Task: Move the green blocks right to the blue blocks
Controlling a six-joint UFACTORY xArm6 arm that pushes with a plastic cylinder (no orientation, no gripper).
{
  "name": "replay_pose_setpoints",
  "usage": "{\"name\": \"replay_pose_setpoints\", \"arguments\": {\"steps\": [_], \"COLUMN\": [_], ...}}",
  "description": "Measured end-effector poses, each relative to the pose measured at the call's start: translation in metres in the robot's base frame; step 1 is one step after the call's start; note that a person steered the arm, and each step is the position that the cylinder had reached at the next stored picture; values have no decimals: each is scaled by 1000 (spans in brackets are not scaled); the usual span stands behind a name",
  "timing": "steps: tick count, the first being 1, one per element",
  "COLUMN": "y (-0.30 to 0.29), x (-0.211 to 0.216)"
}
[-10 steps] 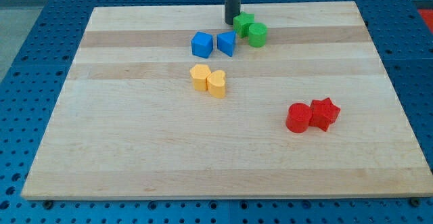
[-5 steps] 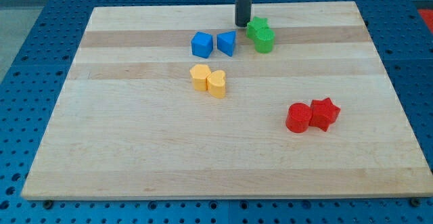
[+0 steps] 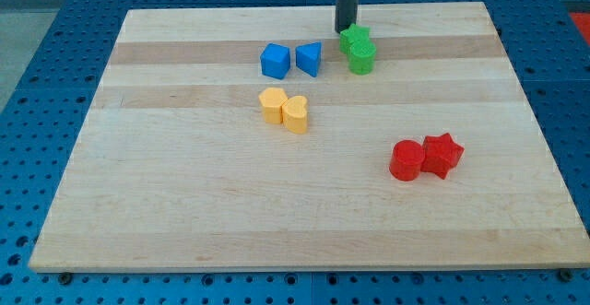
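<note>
At the view's top of the pale wooden board (image 3: 184, 204), my tip (image 3: 346, 30) sits just above the two green blocks (image 3: 358, 49), touching or nearly so. There are no fingers to open or shut, just a dark rod. The green pair sits a little to the view's right of the blue cube (image 3: 275, 61) and the blue wedge-like block (image 3: 309, 59).

You seem to be pushing the green pair to the right. Next, I think you need to get around to their left side and push right. The rod's top is cut off, and the green shapes are hard to make out.
</note>
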State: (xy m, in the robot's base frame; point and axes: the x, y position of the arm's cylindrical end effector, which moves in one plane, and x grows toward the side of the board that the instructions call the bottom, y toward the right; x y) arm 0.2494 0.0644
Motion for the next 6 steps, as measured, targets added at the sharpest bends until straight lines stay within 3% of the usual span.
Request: {"name": "replay_pose_setpoints", "arguments": {"steps": [4,6], "y": [-20,-38], "x": [51,49]}}
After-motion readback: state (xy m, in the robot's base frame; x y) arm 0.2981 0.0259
